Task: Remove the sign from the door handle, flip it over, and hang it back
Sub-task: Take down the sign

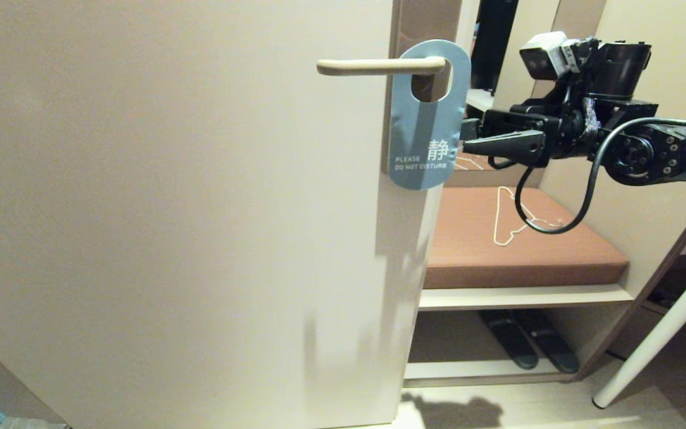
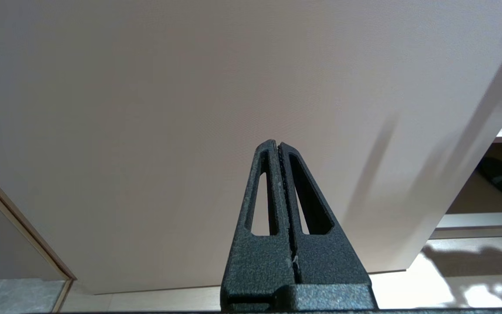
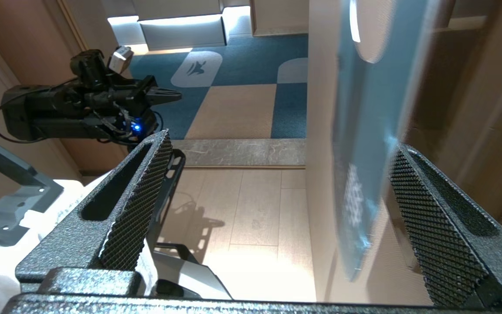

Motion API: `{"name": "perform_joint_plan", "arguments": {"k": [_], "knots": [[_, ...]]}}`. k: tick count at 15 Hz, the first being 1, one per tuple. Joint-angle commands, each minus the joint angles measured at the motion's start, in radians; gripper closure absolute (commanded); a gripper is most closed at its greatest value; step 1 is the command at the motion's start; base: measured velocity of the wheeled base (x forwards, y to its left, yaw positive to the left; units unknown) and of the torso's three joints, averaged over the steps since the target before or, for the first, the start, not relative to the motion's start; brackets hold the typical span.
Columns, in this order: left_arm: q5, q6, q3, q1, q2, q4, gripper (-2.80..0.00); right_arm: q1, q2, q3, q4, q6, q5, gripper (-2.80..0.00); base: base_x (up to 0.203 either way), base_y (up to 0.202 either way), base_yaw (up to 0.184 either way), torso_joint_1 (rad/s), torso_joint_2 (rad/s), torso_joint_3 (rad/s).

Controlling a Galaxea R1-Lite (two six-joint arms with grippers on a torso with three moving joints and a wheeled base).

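Left gripper (image 2: 279, 146) was parked low before the door (image 1: 170, 208), jaws pressed together, nothing in them. Right gripper (image 1: 462, 140) reached level from the right at the door's edge, jaws spread to their widest, the sign's (image 1: 425, 128) right edge between the fingers (image 3: 135, 205), not pinched. Sign hung on the door handle (image 1: 379, 66), blue "PLEASE DO NOT DISTURB" face outward. Beyond, a white wire hanger (image 1: 507, 223) lay on a brown bench cushion (image 1: 557, 250).
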Motion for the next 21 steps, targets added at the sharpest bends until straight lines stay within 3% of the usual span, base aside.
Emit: {"name": "perform_joint_plan", "arguments": {"k": [1, 21], "knots": [[0.001, 0.000, 0.000, 0.000, 0.001, -0.001, 0.00, 0.002, 0.026, -0.017, -0.002, 0.001, 0.008, -2.80, 0.000, 0.000, 0.000, 0.000, 0.00, 0.000], [0.001, 0.000, 0.000, 0.000, 0.001, -0.001, 0.00, 0.040, 0.086, -0.153, -0.001, 0.111, -0.012, -2.80, 0.000, 0.000, 0.000, 0.000, 0.00, 0.000]]}}
